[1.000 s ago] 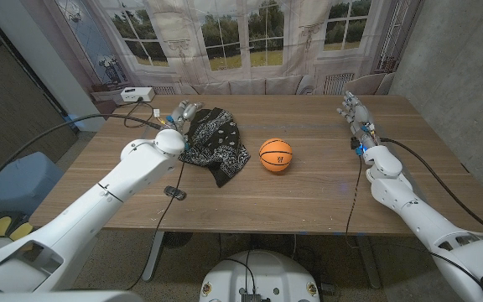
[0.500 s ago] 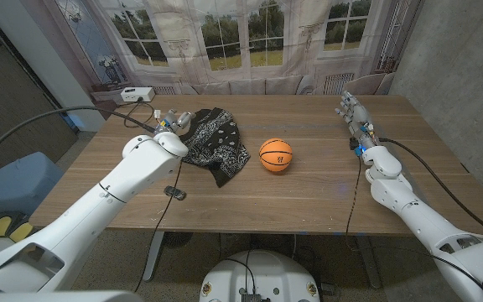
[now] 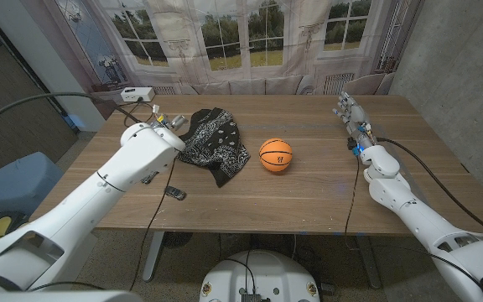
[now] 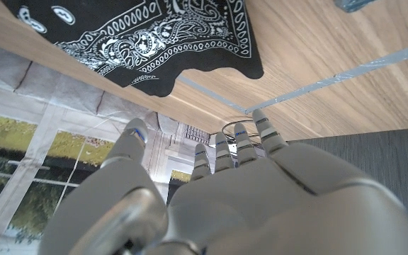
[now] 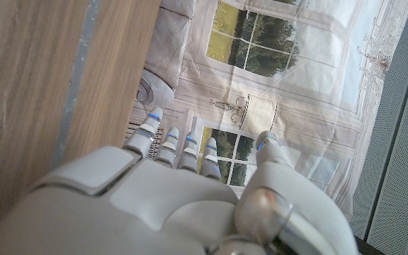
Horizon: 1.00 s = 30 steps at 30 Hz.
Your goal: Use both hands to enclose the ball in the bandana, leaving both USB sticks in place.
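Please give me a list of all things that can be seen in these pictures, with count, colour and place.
Round orange basketball-style ball: one, orange with black lines, middle of the table, beside the bandana and apart from it.
Crumpled black paisley cloth bandana: one, black with white pattern, left of the ball.
Small dark USB sticks: two, dark, near the table's front edge on the left.
White box with cables: one, white, far left corner.
Wooden table: one, brown.
Left robot hand: one, white and grey, at the bandana's left edge, holding nothing.
Right robot hand: one, white and grey, far right of the table, fingers apart.
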Each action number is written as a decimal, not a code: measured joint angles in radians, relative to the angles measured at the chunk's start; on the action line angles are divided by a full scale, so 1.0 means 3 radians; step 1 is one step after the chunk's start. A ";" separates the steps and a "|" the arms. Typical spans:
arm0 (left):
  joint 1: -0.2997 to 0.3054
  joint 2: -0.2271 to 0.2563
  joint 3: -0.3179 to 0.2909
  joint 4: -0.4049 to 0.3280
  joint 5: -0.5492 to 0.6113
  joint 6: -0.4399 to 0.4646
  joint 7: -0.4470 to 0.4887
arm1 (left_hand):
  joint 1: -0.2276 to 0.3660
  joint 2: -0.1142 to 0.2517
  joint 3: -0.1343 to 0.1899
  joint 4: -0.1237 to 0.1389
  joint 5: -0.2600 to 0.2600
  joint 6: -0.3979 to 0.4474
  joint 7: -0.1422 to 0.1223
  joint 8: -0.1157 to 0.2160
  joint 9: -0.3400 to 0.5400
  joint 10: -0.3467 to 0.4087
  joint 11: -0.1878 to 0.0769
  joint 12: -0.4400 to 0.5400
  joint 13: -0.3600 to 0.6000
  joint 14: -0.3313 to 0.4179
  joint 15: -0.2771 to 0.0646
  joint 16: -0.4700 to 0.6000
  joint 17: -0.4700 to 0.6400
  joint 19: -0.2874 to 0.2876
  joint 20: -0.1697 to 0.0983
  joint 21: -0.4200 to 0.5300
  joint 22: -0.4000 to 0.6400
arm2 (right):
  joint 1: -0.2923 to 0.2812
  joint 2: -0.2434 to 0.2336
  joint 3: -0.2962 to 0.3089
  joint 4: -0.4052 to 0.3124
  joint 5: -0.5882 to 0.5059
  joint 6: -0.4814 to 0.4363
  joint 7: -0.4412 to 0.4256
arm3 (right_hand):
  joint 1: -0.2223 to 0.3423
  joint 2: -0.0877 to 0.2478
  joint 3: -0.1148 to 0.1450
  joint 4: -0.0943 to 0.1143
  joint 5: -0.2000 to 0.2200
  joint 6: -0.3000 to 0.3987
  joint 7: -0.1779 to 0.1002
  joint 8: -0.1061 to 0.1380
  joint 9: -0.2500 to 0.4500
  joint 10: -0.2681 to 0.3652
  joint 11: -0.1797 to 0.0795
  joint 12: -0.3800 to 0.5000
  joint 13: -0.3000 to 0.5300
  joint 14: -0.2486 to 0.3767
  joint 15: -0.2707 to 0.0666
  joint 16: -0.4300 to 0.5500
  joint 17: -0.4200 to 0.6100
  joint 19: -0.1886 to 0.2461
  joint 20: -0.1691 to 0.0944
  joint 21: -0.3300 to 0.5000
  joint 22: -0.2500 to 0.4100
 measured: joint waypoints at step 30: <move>-0.1608 0.0551 0.1575 0.0993 -0.2252 0.0192 0.0876 | 0.0160 -0.0125 -0.0014 0.0014 0.0000 0.0018 0.0018 -0.0016 -0.0001 0.0041 -0.0017 0.0000 0.0015 0.0179 -0.0060 0.0000 -0.0001 0.0286 -0.0036 0.0094 0.0000 | 0.0035 0.0025 -0.0030 0.0021 -0.0064 -0.0043 -0.0099 | -0.0012 0.0013 -0.0014 0.0014 0.0000 0.0012 -0.0012 0.0000 0.0000 0.0017 0.0017 0.0000 -0.0001 0.0029 0.0029 0.0000 0.0016 0.0000 0.0000 0.0000 0.0000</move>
